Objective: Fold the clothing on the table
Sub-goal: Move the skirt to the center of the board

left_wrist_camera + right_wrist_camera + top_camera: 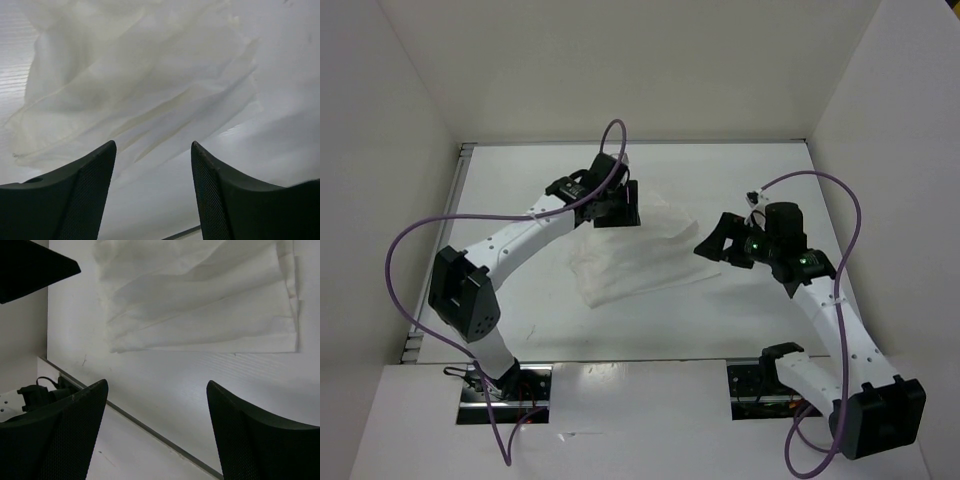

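The clothing (632,256) is overhung at its far-left corner by the spread left gripper (617,213); the right gripper (712,246), also spread, is held just right.

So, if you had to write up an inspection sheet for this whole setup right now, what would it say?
Surface: white table, matte, bare around the garment.
Job's things: white clothing, thin and wrinkled, lying in layers mid-table.
Clutter: nothing seen.
Grippers: left gripper open at the clothing's far corner, holding nothing; right gripper open over bare table beside the clothing.
Cables: purple cables, one looping off each arm, neither on the clothing.
Surroundings: white walls on three sides.
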You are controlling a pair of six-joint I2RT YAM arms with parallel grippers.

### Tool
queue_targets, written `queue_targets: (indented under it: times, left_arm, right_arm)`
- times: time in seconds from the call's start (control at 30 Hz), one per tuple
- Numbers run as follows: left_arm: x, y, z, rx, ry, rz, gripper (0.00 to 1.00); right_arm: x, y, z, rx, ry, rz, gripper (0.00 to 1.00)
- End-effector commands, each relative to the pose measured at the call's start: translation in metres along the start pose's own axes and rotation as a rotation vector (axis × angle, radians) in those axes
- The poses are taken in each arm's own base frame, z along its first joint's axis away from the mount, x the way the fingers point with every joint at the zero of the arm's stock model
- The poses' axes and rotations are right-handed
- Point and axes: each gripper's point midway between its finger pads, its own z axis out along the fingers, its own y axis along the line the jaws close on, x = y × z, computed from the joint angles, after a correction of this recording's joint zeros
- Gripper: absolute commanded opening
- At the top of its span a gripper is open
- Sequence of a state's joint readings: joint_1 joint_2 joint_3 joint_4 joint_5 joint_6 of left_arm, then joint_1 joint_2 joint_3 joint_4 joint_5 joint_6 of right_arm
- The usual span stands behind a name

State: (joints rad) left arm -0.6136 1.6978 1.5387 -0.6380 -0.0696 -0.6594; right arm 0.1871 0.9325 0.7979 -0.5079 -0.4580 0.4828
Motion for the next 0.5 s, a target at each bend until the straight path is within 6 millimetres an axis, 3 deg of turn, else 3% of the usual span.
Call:
queue_targets:
  times: [0.0, 0.07, 0.1, 0.2, 0.23, 0.27, 0.33, 0.4, 0.47]
  left_arm:
    - [0.004, 0.037, -0.003, -0.142, -0.02, -0.011, 0.69]
    - [0.017, 0.063, -0.001, -0.234, 0.012, -0.01, 0.66]
    - [0.026, 0.081, 0.002, -0.297, 0.03, -0.01, 0.61]
    - [0.051, 0.099, 0.013, -0.359, 0.109, 0.005, 0.4]
    - [0.065, 0.104, 0.019, -0.37, 0.15, 0.008, 0.39]
    - [0.071, 0.108, 0.023, -0.383, 0.171, 0.011, 0.39]
    - [0.074, 0.11, 0.027, -0.386, 0.176, 0.012, 0.4]
    - [0.076, 0.115, 0.028, -0.407, 0.175, 0.017, 0.4]
    - [0.075, 0.123, 0.025, -0.447, 0.163, 0.027, 0.44]
  right_arm:
    - [-0.026, 0.017, 0.0, -0.06, -0.049, -0.074, 0.84]
    - [-0.03, 0.019, 0.003, -0.065, -0.04, -0.081, 0.84]
    - [-0.031, 0.021, 0.007, -0.068, -0.026, -0.082, 0.84]
    - [-0.037, 0.018, 0.015, -0.052, -0.019, -0.084, 0.84]
    - [-0.03, 0.005, 0.03, -0.024, 0.033, -0.054, 0.83]
    - [-0.026, 0.005, 0.037, -0.037, 0.08, -0.034, 0.8]
    - [-0.011, -0.008, 0.062, -0.027, 0.212, 0.028, 0.75]
    - [0.005, 0.001, 0.072, -0.081, 0.297, 0.039, 0.71]
    - [0.007, 0.006, 0.08, -0.092, 0.289, 0.019, 0.71]
